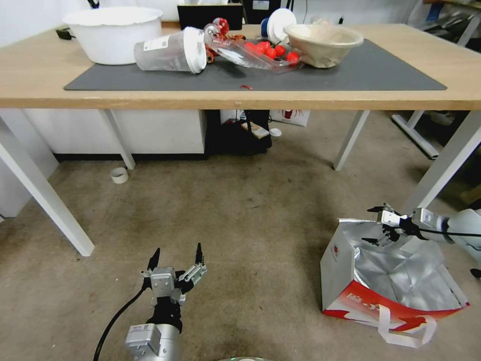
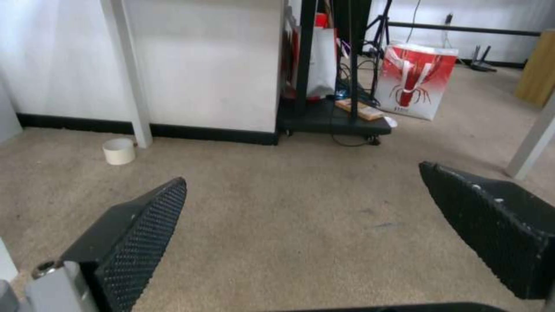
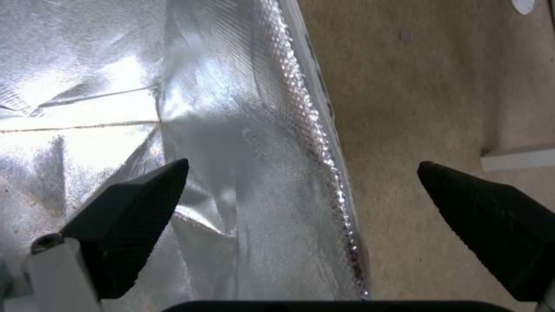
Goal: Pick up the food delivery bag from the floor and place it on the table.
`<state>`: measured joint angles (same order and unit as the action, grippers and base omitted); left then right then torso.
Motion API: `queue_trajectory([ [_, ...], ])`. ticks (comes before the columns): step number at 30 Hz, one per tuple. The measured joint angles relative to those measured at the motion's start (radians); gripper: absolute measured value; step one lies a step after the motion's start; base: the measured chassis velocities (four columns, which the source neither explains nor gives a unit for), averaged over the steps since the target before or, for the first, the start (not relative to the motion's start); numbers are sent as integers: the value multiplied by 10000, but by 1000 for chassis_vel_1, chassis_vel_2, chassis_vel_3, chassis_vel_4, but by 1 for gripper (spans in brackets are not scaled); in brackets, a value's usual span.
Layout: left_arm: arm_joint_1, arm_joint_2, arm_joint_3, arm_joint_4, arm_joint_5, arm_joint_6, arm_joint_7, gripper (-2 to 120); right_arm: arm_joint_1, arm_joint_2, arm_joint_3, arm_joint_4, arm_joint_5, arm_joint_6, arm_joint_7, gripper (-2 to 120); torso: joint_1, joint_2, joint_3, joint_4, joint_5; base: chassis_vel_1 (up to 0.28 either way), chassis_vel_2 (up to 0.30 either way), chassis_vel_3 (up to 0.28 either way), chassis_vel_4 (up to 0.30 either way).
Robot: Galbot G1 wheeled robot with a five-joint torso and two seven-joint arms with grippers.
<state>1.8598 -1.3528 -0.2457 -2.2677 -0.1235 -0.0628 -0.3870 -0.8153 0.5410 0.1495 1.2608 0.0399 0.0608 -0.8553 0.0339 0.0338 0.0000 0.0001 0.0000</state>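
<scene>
The food delivery bag (image 1: 391, 281) stands open on the floor (image 1: 240, 210) at the lower right, its silver foil lining facing up and a white strap handle lying at its near side. My right gripper (image 1: 372, 225) is open at the bag's far rim. In the right wrist view the right gripper (image 3: 301, 173) straddles that rim, one finger over the foil (image 3: 145, 108) and the other over carpet. My left gripper (image 1: 176, 253) is open low over bare floor at the lower left, holding nothing; the left wrist view also shows the left gripper (image 2: 301, 182) empty. The table (image 1: 150, 100) stands ahead.
On the table's grey mat (image 1: 381, 70) lie a white bowl (image 1: 112, 32), a tipped cup (image 1: 173, 50), a clear box of red balls (image 1: 260, 52) and a beige bowl (image 1: 323, 44). A white table leg stands just behind the bag. Under the table are a black cart (image 1: 240, 133), another red-and-white bag (image 2: 413, 82) and a small white roll (image 1: 119, 175).
</scene>
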Motion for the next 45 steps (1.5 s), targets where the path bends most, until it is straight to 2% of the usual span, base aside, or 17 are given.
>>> queue_trajectory([
  [17, -44, -86, 59, 87, -49, -28, 10, 100, 464, 199, -148, -848, -170, -364, -905, 100, 0, 0, 0, 0, 0, 0, 0, 0, 0],
  [19, -34, -45, 60, 33, -220, 82, -12, 100, 553, 296, -147, -1156, -110, -391, -910, 92, 0, 0, 0, -1, 0, 0, 0, 0, 0],
  [24, -63, -31, 16, 23, -276, 109, -35, 100, 629, 372, -148, -1498, 88, -437, -912, 82, 0, 1, 0, 0, 0, 0, 0, 0, 0],
  [27, -99, -32, 11, 36, -285, 110, -41, 100, 641, 404, -149, -1632, 194, -481, -937, 68, 0, 0, -1, -1, 0, 0, 0, 0, 0],
  [29, -108, -34, 13, 45, -285, 110, -41, 100, 641, 413, -150, -1638, 207, -483, -946, 65, -1, 0, -1, -1, 0, 0, 0, 0, 0],
  [30, -124, -39, 16, 54, -285, 110, -42, 100, 631, 420, -149, -1633, 270, -499, -949, 58, 0, 0, -1, -1, 0, 0, 0, 0, 0],
  [32, -128, -41, 17, 60, -285, 110, -43, 100, 617, 420, -149, -1619, 300, -517, -951, 54, 0, 0, -1, 0, -1, 0, 0, 0, 0],
  [36, -176, -45, 23, 89, -282, 109, -43, 100, 528, 412, -121, -1451, 341, -571, -993, 36, 0, 0, 0, 0, -1, 0, 0, 0, 0],
  [37, -176, -45, 23, 89, -282, 109, -43, 100, 528, 412, -121, -1451, 341, -571, -993, 36, 0, 0, 0, 0, -1, 0, 0, 0, 0],
  [40, -184, -29, 8, 76, -300, 89, -42, 100, 345, 310, 0, -1215, 440, -601, -1035, 21, 0, 0, 0, 0, -1, 0, 0, 0, 0],
  [43, -183, -13, -13, 61, -314, 56, -40, 100, 179, 207, 108, -989, 637, -624, -1039, 14, -1, 0, -1, -1, 1, 0, 0, 0, 0],
  [45, -183, -8, -21, 52, -318, 29, -40, 100, -87, 19, 288, -687, 1098, -682, -1104, 3, -1, 0, -1, -1, -1, 0, 0, 0, 0],
])
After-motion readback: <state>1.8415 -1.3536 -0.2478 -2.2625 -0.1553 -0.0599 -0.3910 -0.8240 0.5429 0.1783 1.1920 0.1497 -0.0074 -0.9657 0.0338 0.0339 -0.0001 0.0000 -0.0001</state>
